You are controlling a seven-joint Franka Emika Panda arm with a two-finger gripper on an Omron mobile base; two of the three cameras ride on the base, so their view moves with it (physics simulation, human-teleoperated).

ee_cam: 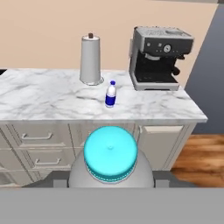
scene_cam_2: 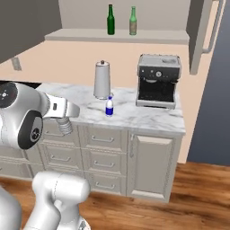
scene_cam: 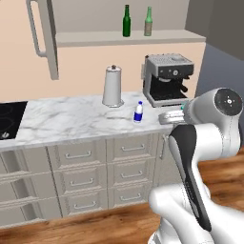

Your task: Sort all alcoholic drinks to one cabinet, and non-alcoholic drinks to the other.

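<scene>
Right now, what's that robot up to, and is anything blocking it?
Pincer shut on clear teal-capped bottle. Blue-labelled bottle upright on counter. Both green glass bottles on open cabinet shelf. Nothing blocking.

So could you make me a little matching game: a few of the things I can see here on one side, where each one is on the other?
Things:
1. dark green bottle
2. blue-labelled bottle
3. teal-capped bottle
4. coffee machine

Places:
A. held in the claw
B. right end of the counter
C. up on the open cabinet shelf
D. counter, in front of the paper towel roll

Pairs: 1-C, 2-D, 3-A, 4-B
</scene>
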